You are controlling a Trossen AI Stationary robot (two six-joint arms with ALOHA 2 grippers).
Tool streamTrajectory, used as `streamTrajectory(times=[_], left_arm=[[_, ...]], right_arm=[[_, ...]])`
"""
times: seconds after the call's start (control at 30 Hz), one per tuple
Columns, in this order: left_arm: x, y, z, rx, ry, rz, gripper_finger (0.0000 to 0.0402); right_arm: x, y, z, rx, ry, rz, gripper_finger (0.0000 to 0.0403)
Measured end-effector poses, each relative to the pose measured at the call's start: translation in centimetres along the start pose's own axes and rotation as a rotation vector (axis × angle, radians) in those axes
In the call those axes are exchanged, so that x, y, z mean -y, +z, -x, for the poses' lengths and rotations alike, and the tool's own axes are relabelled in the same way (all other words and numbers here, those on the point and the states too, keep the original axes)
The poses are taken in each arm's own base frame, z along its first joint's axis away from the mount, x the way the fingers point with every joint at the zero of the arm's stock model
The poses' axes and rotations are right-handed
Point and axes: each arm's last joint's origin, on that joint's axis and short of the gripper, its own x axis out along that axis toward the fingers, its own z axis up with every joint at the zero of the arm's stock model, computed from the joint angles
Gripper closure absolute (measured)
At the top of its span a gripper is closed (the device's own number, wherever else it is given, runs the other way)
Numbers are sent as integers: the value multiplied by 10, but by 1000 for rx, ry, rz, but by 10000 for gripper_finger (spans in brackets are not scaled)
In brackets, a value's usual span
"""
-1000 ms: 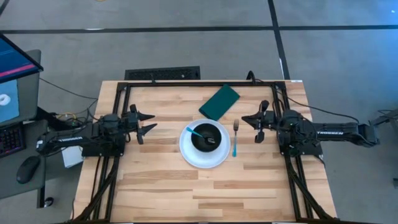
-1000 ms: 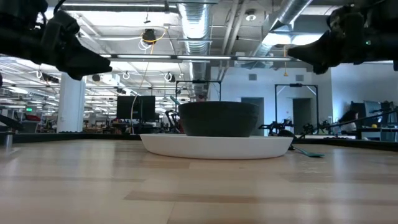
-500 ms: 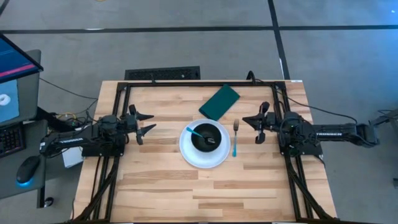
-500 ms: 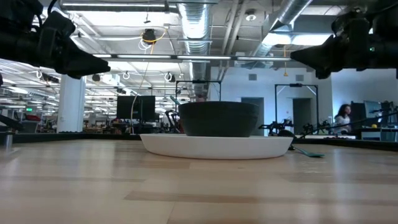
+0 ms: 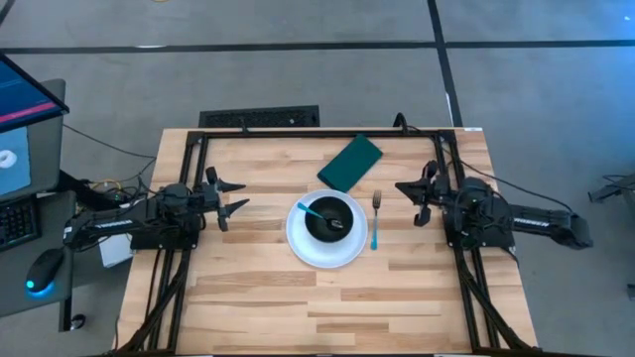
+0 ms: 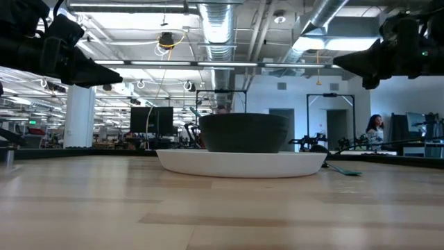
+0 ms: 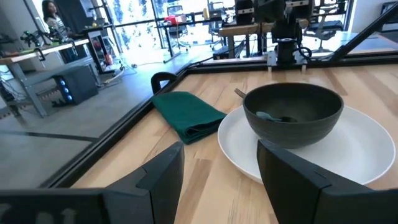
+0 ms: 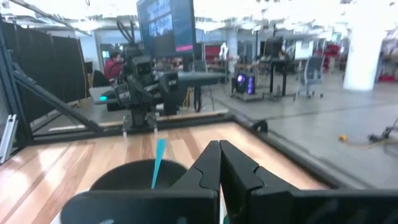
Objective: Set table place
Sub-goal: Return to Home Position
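Mid-frame, a black bowl on a round white plate holds a blue spoon (the blue fork lies outside, on the light-wood desk). The left claw is spread and the right claw closed, both empty.

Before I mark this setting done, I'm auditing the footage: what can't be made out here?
Low view: the wall of the black bowl hides its contents.
High view: the blue utensil has a head too small to identify.
Right wrist view: the right gripper covers much of the bowl.
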Motion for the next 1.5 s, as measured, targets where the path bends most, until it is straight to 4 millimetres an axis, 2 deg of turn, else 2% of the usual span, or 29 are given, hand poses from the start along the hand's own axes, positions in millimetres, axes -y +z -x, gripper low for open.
streamTrajectory(times=[0.23,0.47,1.5], left_arm=[[0,0,0,-3,0,2,207],[0,-1,-1,-14,-2,5,207],[0,-2,-1,-18,-1,4,207]], right_arm=[[3,2,12,35,-33,42,368],[3,-9,12,-82,-36,37,373],[3,-9,12,-79,-34,37,372]])
